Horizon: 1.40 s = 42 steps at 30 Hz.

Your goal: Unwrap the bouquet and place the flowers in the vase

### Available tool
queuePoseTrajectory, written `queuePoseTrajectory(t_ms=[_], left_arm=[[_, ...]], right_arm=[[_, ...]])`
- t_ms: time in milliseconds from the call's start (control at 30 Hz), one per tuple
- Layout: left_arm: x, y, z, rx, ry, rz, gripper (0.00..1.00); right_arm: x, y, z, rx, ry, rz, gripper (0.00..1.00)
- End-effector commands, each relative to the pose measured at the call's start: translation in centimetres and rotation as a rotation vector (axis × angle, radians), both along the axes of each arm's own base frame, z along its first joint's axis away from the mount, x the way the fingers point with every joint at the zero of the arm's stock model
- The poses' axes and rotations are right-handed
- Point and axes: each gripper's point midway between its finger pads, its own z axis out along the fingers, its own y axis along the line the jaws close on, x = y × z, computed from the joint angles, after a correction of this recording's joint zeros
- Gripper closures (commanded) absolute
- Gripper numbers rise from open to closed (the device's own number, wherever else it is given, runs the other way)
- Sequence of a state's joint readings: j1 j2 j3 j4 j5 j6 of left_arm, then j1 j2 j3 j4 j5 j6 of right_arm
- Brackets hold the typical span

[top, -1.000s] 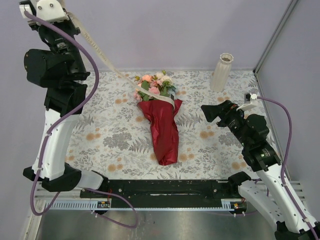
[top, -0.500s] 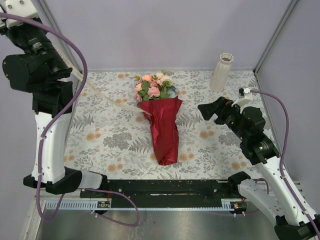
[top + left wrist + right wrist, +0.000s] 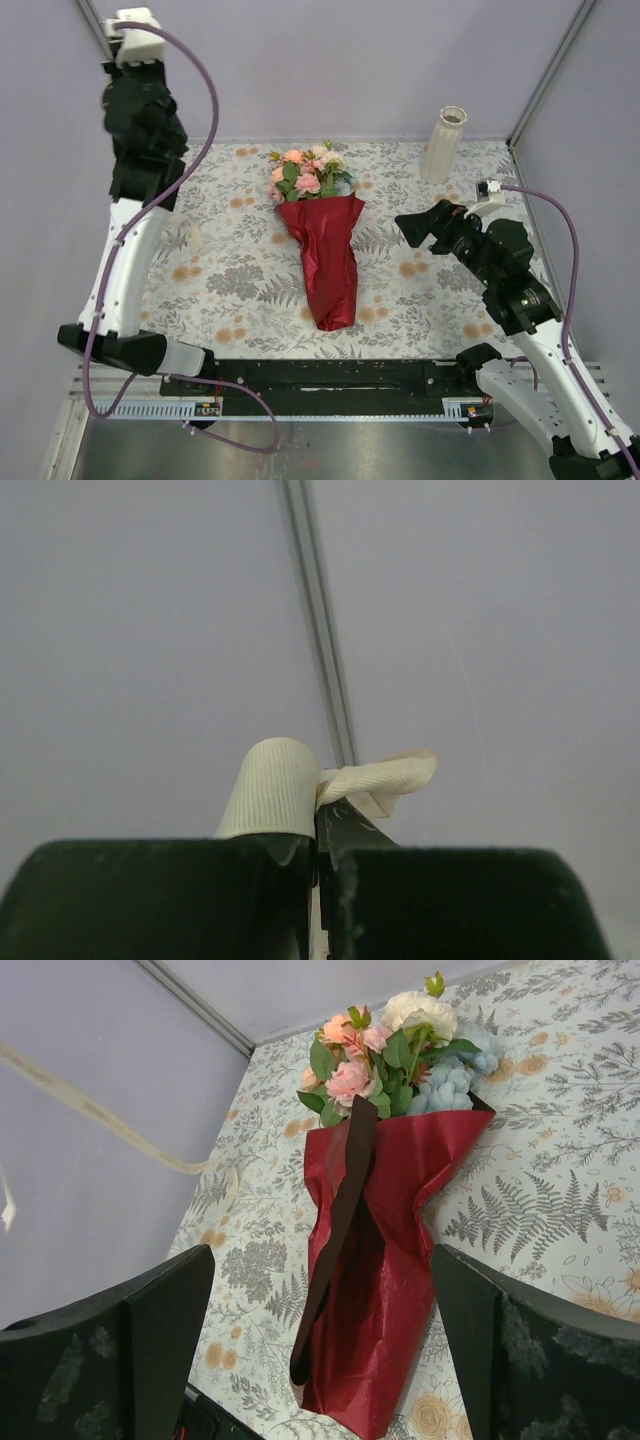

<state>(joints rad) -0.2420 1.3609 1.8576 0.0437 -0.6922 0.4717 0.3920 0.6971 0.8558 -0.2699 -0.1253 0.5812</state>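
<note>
Where the left gripper (image 3: 320, 832) shows in its wrist view, I log the fingers pressed together on the cream ribbon (image 3: 385, 775), with a loop of it standing above the tips against bare wall.

Right gripper (image 3: 322, 1260): fingers spread wide, framing the bouquet in its wrist view without touching it. It hangs right of centre in the overhead view.

Bouquet (image 3: 328, 262): lying at centre frame, dark red paper creased with a long fold down its front. The flowers (image 3: 308, 172) point toward the top, the tail toward the bottom edge. Open cloth on both sides.

Vase (image 3: 443, 145): upright at upper right by the back edge, well apart from the bouquet.

Surface: floral tablecloth (image 3: 220, 275).

Room: pale lilac walls, with a metal post (image 3: 545, 75) at upper right.
</note>
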Motion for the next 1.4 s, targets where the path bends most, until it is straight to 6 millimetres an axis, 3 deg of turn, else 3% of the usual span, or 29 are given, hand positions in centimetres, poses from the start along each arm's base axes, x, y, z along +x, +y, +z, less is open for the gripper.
queuePoseTrajectory(t_ms=[0, 133, 200, 367, 500, 600, 767, 833, 967, 1000, 1067, 1133, 1267, 1333, 1367], left_arm=[[5.8, -1.3, -10.2, -0.003, 0.298, -0.011, 1.0], [8.0, -1.3, -17.6, -0.069, 0.439, 0.007, 0.89], [9.0, -1.6, -21.6, -0.117, 0.523, -0.008, 0.88], [10.1, -2.1, -29.5, -0.235, 0.65, -0.045, 0.87], [10.6, -1.7, -34.5, -0.293, 0.746, -0.033, 0.88], [11.2, -1.2, -36.9, -0.305, 0.781, -0.017, 0.91], [12.6, -0.3, -37.9, -0.304, 0.817, 0.007, 0.9], [12.8, -0.5, -38.0, -0.314, 0.831, -0.007, 0.83], [12.0, -1.4, -37.1, -0.359, 0.824, -0.057, 0.49], [11.6, -1.6, -36.5, -0.377, 0.816, -0.072, 0.44], [10.5, -1.9, -35.5, -0.415, 0.817, -0.08, 0.2], [9.4, -2.1, -33.9, -0.473, 0.8, -0.082, 0.03], [7.0, -4.3, -32.9, -0.571, 0.861, -0.189, 0.01], [5.6, -6.6, -33.0, -0.62, 0.9, -0.307, 0.01], [4.6, -8.6, -33.3, -0.657, 0.925, -0.423, 0.01]], right_arm=[[-0.5, 0.2, -0.4, -0.012, -0.003, 0.026, 0.02], [-0.6, 0.8, -0.6, -0.007, -0.01, 0.062, 0.02], [-0.6, 1.1, -1.0, 0.004, 0.002, 0.075, 0.02], [-0.4, 1.4, -2.3, 0.002, 0.036, 0.083, 0.03], [-0.3, 1.5, -2.8, 0.001, 0.046, 0.084, 0.03], [-0.2, 1.4, -3.0, -0.003, 0.038, 0.082, 0.04], [0.1, 1.5, -4.2, -0.005, 0.071, 0.071, 0.04], [0.5, 1.3, -5.4, -0.017, 0.092, 0.054, 0.05], [1.2, 0.4, -8.1, -0.031, 0.139, -0.016, 0.05], [1.2, 0.5, -8.3, -0.029, 0.139, -0.013, 0.05], [1.3, 0.7, -8.6, -0.019, 0.144, -0.004, 0.05], [1.4, 1.0, -9.1, -0.012, 0.157, 0.003, 0.05], [1.2, 1.5, -10.4, -0.014, 0.187, 0.035, 0.06], [1.1, 2.0, -11.0, 0.005, 0.199, 0.052, 0.06], [1.2, 2.2, -11.5, 0.012, 0.204, 0.06, 0.06]])
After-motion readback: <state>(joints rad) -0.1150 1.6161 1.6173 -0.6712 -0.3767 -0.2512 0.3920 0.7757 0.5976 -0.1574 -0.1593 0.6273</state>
